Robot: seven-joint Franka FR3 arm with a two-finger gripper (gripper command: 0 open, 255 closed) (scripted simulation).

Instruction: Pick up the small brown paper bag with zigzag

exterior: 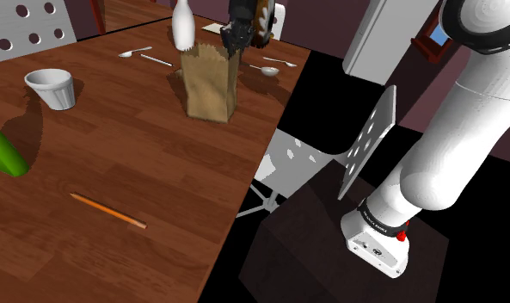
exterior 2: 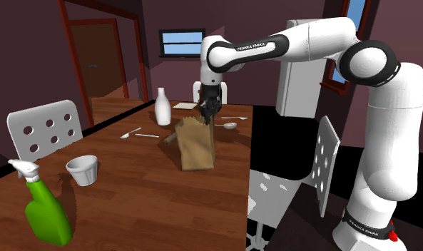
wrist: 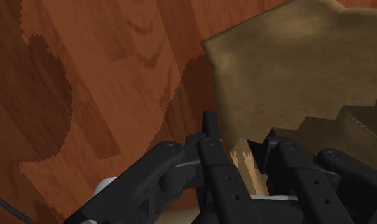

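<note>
Farthest to the shoulder view's left of the brown paper bag (exterior: 210,84), a green spray bottle (exterior: 3,151) stands on the wooden table (exterior: 115,155), well apart from the bag. A white cup (exterior: 52,88) stands upright between the spray bottle and the bag, nearer the bottle. An orange pencil (exterior: 107,210) lies flat on the wood, left of the bag and well in front of it. Behind the bag and to its left lie a spoon (exterior: 134,52) and a thin white utensil (exterior: 156,60), too small to name. A white bottle (exterior: 183,26) stands just behind the bag's left corner.

The paper bag itself stands upright on the table, close to the table's right edge. Its mouth is open and its top edge is cut in a zigzag. The black gripper (exterior: 231,50) reaches down onto the right side of that top edge. In the wrist view its fingers (wrist: 209,146) stand close together with a strip of the tan zigzag rim pinched between them, so the gripper is clenched on the bag. The bag's base rests on the wood.

Behind the bag and to its right lie a second spoon (exterior: 266,70) and a fork (exterior: 283,61). Right of the bag, off the table, stands a white chair (exterior: 366,142) with round holes in its back. Farther right again, the white arm (exterior: 455,146) rises from the dark stand (exterior: 322,258).
</note>
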